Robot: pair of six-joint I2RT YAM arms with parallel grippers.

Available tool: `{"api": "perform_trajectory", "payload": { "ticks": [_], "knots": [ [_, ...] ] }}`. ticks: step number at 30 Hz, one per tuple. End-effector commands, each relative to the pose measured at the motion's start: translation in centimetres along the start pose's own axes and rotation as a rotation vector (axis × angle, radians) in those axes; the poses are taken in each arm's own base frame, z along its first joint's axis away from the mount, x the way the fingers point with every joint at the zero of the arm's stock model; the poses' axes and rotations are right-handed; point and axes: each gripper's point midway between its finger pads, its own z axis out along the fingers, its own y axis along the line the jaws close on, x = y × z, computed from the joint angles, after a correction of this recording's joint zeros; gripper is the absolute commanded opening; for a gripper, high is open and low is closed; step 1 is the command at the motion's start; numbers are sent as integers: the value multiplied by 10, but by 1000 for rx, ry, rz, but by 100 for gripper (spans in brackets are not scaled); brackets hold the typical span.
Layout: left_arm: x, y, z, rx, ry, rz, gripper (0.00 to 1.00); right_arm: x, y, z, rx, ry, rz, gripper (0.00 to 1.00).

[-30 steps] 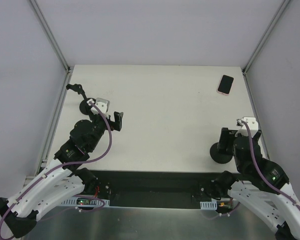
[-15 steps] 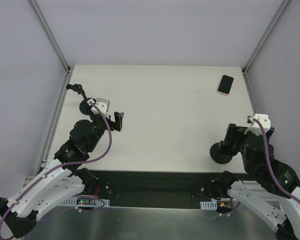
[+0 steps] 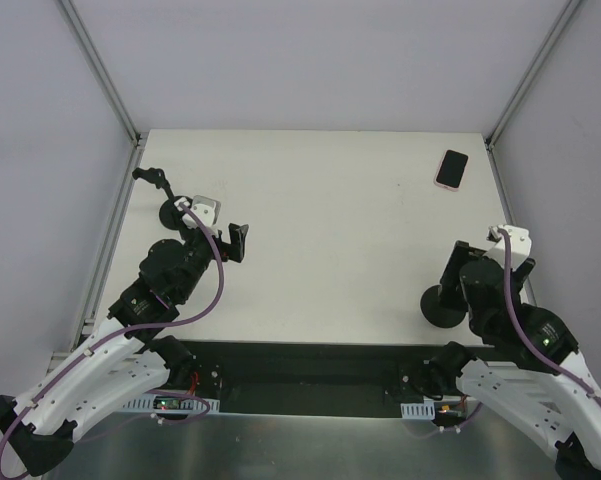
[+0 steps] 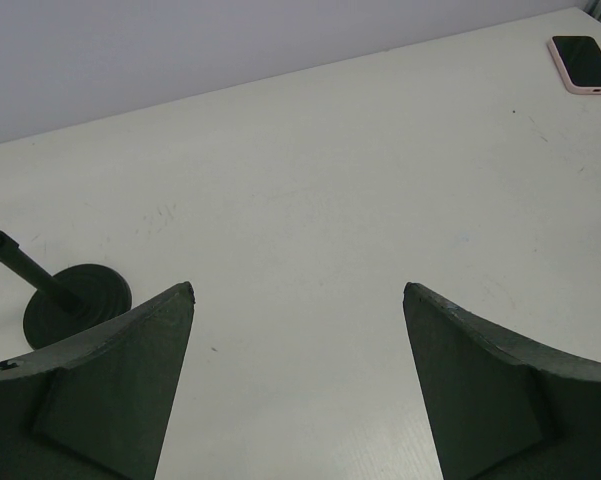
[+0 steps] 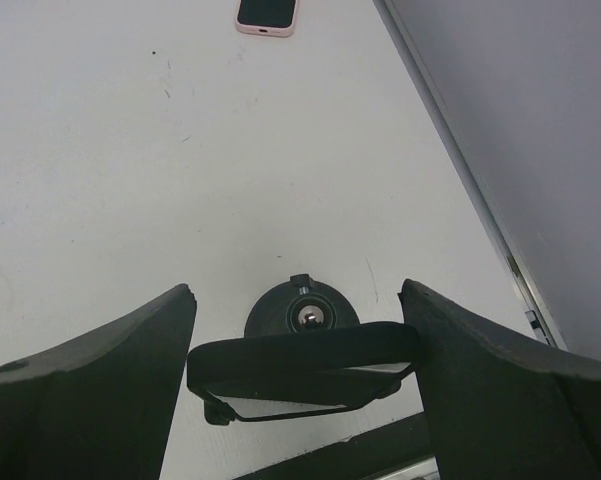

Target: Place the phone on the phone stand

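The phone (pink-cased, dark screen up) is found lying flat at the far right corner of the table, well apart from both arms. The phone stand is seen by the right arm, its round base on the table. The right gripper is positioned directly over it, fingers spread wide with the stand's cradle spanning the gap; whether the cradle is pinched cannot be told. The left gripper is released, nothing between its fingers. A second stand is noted near the table's left edge.
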Motion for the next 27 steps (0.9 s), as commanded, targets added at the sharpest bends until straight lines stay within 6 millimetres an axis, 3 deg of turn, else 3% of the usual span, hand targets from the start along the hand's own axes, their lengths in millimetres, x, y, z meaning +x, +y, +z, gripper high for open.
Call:
{"api": "perform_trajectory", "payload": {
  "ticks": [1,7,10,14,16,20,27],
  "knots": [
    [-23,1,-3,4,-54,-26,84,0,-7,4,78,-15,50,82],
    [-21,1,-2,2,-47,-25,84,3,0,7,26,-36,27,56],
    [-20,0,-1,6,-43,-26,84,2,1,7,0,-54,-8,37],
    [-20,0,0,7,-40,-27,84,-5,14,5,-113,-106,-72,0],
    [-19,-1,1,7,-37,-26,84,-8,29,-1,-223,-127,-96,0],
    [-19,-2,1,12,-35,-25,84,-8,38,-2,-271,-126,-122,0],
    [-22,0,-2,7,-47,-28,84,-3,36,0,-248,-95,-121,0]
  ]
}}
